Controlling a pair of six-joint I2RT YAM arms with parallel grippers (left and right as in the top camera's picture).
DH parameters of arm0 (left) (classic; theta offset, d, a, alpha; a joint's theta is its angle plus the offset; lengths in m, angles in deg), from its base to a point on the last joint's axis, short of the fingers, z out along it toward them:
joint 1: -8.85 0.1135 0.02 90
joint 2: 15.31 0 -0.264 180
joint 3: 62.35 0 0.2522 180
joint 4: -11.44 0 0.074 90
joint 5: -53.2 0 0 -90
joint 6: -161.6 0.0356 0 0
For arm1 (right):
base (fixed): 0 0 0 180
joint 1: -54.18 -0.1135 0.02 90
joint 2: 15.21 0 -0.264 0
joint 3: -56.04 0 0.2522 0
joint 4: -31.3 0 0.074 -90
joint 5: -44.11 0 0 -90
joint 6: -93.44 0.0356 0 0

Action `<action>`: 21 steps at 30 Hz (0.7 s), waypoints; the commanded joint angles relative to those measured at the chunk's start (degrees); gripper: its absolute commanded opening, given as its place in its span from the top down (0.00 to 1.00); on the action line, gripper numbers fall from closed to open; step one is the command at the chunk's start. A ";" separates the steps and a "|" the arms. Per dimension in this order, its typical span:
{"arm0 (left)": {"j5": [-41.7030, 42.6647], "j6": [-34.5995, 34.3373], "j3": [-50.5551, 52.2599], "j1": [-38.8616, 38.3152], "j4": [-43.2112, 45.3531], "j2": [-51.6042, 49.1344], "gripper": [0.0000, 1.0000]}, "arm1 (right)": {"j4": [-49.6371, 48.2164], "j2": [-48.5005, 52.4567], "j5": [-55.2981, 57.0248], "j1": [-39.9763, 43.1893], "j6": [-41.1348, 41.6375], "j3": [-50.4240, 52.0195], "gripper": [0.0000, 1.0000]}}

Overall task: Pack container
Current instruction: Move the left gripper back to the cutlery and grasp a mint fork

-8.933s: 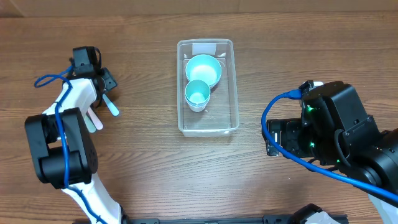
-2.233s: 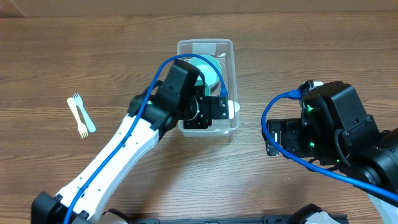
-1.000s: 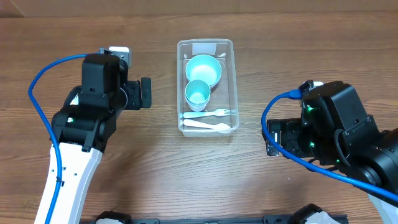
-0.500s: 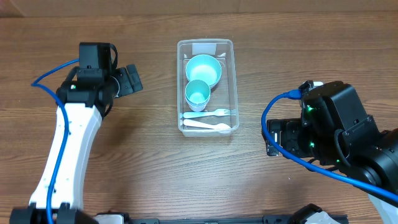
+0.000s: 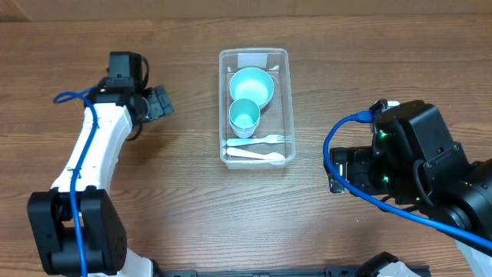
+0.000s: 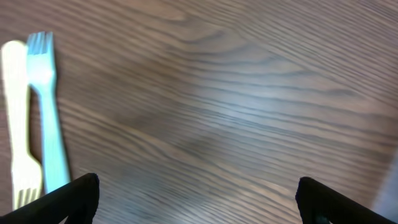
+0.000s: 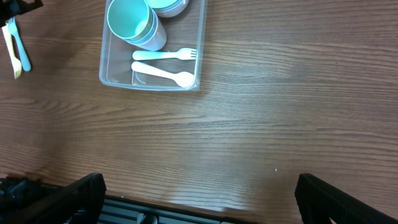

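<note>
Here's the left gripper (image 5: 158, 104) hovering over bare table (image 5: 192, 215), its fingertips (image 6: 78, 193) spread wide with nothing between them. In the wrist view, two loose forks sit off at 9 o'clock from those fingers: a light-blue fork (image 6: 48, 118) and a cream fork (image 6: 15, 124), side by side and touching, head to tail, long axes running 12 to 6. That offset looks like what the next reach depends on. From overhead, the container (image 5: 257, 108) stands at 3 o'clock of the left gripper, long axis 12 to 6. It holds a bowl (image 5: 252, 86), a cup (image 5: 244, 115), a white fork (image 5: 265, 139) and a spoon (image 5: 257, 155). The right gripper (image 7: 199, 190) is also parted and empty, but it sits on the container's far side. So the left arm is clearly the nearer one.
</note>
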 commanded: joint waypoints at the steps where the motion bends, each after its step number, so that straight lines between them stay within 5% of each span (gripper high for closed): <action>1: 1.51 -1.75 1.60 6.73 -0.09 -0.46 0.00 | -0.13 -0.22 0.39 -0.20 0.09 -0.07 0.00; 7: 4.81 1.05 6.75 14.23 2.51 -0.46 0.00 | -0.13 -0.22 0.39 -0.20 0.09 -0.07 0.00; 21: 3.37 2.47 13.70 15.28 18.56 -0.70 0.00 | -0.13 -0.22 0.39 -0.20 0.09 -0.07 0.00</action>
